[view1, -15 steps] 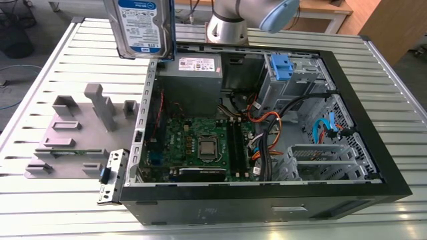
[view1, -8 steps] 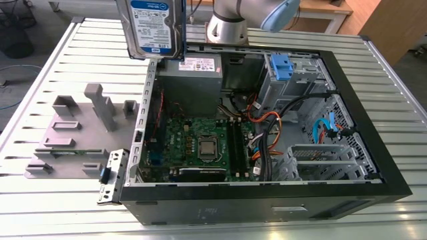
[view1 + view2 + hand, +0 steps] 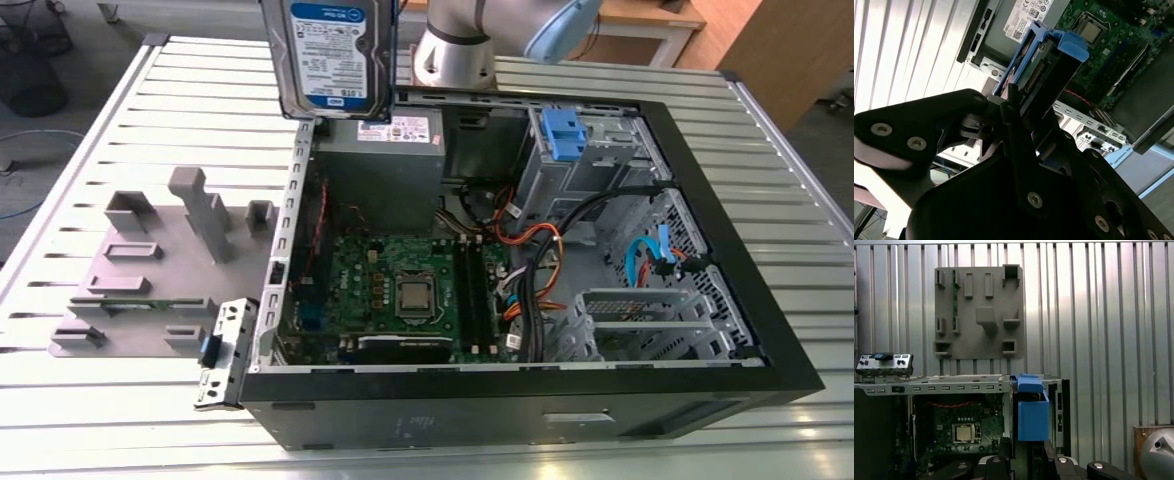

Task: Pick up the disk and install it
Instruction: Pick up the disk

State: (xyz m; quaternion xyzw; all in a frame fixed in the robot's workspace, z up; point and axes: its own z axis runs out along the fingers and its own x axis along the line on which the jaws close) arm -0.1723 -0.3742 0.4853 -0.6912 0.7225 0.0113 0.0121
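Observation:
The disk (image 3: 334, 55), silver with a blue-and-white label, hangs upright in the air above the back corner of the open computer case (image 3: 747, 300) on the exterior view's left. In the second wrist view my black gripper (image 3: 1026, 112) is shut on the disk (image 3: 1046, 70), whose blue carrier rails point toward the case. The first wrist view shows the blue carrier end (image 3: 1032, 415) of the disk standing up from between my fingers (image 3: 1004, 447), over the case edge.
Inside the case lie a green motherboard (image 3: 400, 290), a grey power-supply box (image 3: 380, 150), a blue bracket (image 3: 558, 135) at the drive bays, and cable bundles (image 3: 534, 260). A grey fixture plate (image 3: 160, 270) rests on the slatted metal table (image 3: 134, 420) beside the case.

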